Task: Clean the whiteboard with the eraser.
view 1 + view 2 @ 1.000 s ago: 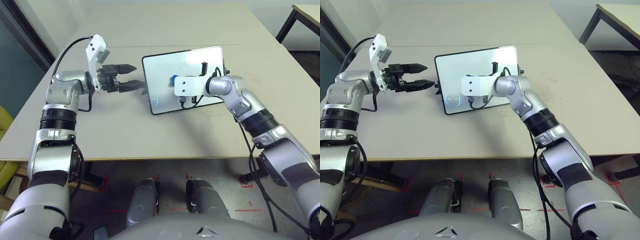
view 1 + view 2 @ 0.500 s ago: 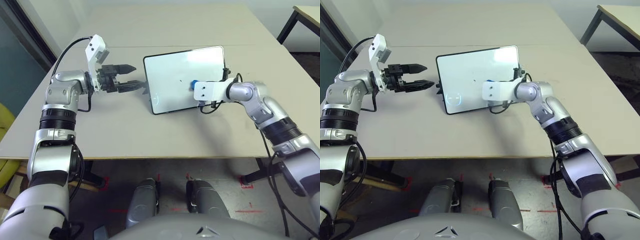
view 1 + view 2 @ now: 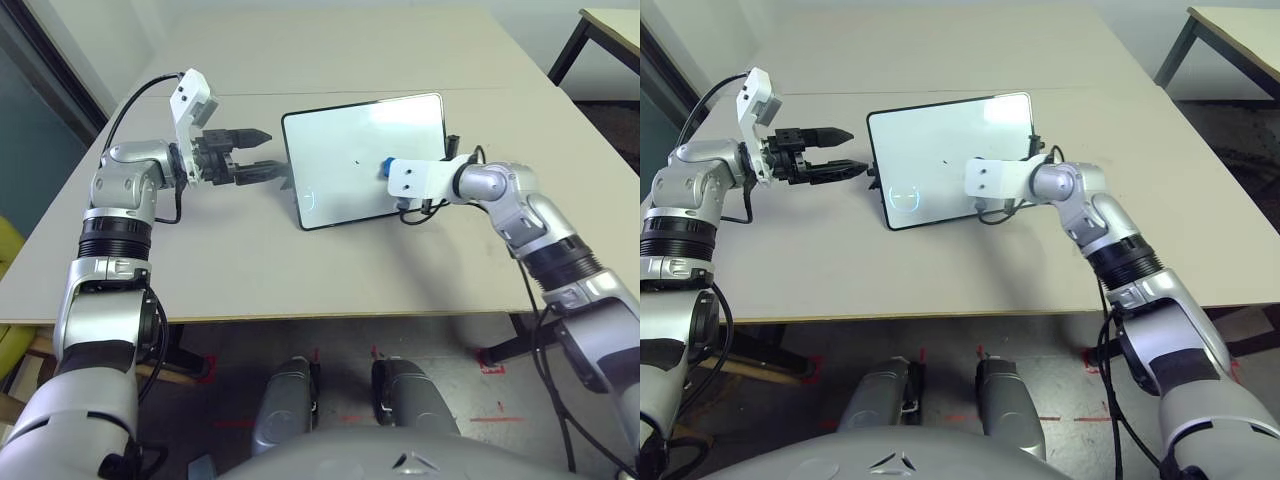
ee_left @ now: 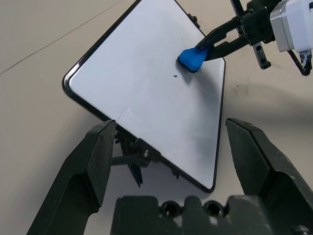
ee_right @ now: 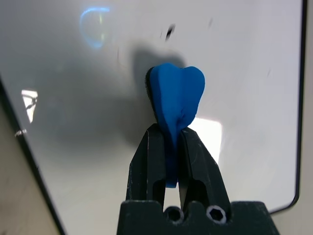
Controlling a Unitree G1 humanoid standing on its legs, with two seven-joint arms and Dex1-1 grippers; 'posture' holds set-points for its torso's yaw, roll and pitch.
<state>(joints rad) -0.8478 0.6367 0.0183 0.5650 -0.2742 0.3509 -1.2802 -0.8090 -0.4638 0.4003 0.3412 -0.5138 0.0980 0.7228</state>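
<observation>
Shifted toward the whiteboard's right edge since a second ago, the blue eraser is pinched in the right pincer; the left pincer is spread. The board is propped behind the counter's front edge. The dark fleck should be covered with flat, light, overlapping strokes. The eraser is seen squeezed into two lobes, dark along one side.

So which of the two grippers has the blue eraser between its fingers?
The right gripper: its fingers are closed on the eraser, whereas the left gripper's fingers stand open and empty.
</observation>
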